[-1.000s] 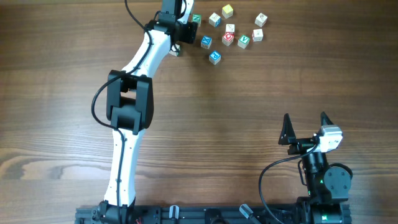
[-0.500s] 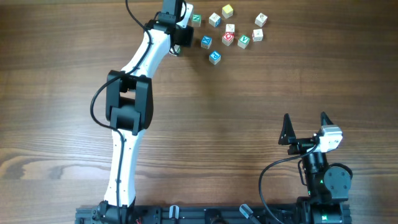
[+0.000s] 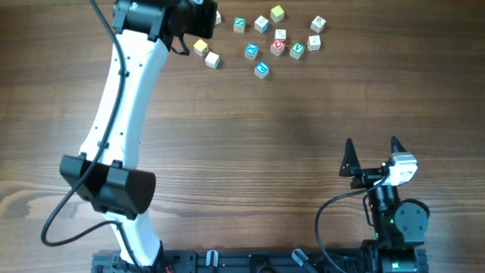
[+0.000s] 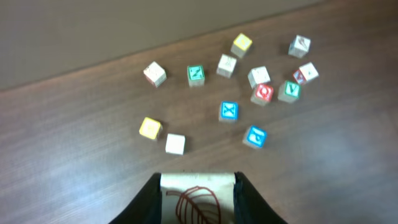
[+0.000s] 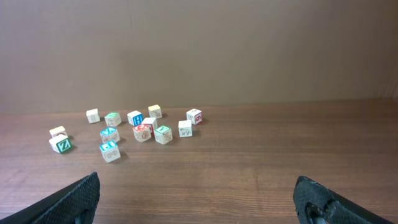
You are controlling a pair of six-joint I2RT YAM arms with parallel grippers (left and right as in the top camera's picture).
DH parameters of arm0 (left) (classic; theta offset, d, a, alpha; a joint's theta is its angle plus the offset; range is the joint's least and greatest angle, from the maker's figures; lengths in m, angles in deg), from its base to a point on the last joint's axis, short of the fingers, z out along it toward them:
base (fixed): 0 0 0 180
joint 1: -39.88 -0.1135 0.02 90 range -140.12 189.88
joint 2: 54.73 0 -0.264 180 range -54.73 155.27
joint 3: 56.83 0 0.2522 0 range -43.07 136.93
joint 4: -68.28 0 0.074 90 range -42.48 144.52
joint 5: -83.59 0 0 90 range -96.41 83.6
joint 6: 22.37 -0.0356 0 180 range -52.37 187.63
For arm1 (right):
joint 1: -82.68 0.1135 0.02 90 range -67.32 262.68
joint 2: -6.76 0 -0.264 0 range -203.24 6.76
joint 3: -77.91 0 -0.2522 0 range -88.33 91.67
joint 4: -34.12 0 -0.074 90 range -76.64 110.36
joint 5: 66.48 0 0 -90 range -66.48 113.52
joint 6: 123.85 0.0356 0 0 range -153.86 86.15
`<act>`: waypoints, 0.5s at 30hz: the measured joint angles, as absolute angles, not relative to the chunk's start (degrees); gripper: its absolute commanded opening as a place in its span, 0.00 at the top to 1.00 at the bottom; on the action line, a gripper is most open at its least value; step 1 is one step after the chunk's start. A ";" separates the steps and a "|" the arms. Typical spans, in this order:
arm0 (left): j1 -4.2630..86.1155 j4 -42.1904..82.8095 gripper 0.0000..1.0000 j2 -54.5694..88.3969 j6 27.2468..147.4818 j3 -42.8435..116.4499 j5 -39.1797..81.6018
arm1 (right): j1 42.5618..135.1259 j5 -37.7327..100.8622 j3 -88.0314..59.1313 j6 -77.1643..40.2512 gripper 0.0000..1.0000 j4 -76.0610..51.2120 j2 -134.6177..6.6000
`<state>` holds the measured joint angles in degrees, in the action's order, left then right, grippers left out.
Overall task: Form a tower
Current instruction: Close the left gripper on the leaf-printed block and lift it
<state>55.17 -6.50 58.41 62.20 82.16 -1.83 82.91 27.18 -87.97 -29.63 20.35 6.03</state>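
Observation:
No tower is in view; the letter cubes lie singly at the table's far side. My left gripper (image 3: 198,19) hangs raised over the cluster's left end, shut on a white cube with a red leaf drawing (image 4: 199,196). Below it on the table are a yellow cube (image 4: 150,127) and a white cube (image 4: 175,144), also seen from overhead as the yellow cube (image 3: 200,47) and white cube (image 3: 213,60). My right gripper (image 3: 371,155) rests near the front right, open with nothing between its fingers (image 5: 81,199).
Several loose cubes spread right of the left gripper: a green one (image 3: 239,24), two blue ones (image 3: 251,51) (image 3: 261,70), a red one (image 3: 278,47), and others out to a white one (image 3: 318,25). The left arm (image 3: 125,98) crosses the table's left side.
The left gripper shut on the leaf cube and rose up and to the left. Its arm swung left, uncovering the yellow cube. The right arm stayed still.

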 measured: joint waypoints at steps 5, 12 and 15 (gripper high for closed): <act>57.33 -22.32 0.96 57.10 71.90 82.09 -1.83 | 82.91 27.18 -87.97 -29.63 0.00 20.37 6.03; 67.73 -18.08 0.96 56.31 88.07 67.23 -8.80 | 82.91 27.18 -87.97 -29.63 0.00 20.37 6.03; 70.29 -15.83 0.96 56.38 93.84 56.28 -15.79 | 82.91 27.18 -87.97 -29.63 0.00 20.37 6.03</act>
<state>70.29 -15.83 56.38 93.84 56.28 -15.79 82.91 27.18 -87.97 -29.63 20.37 6.03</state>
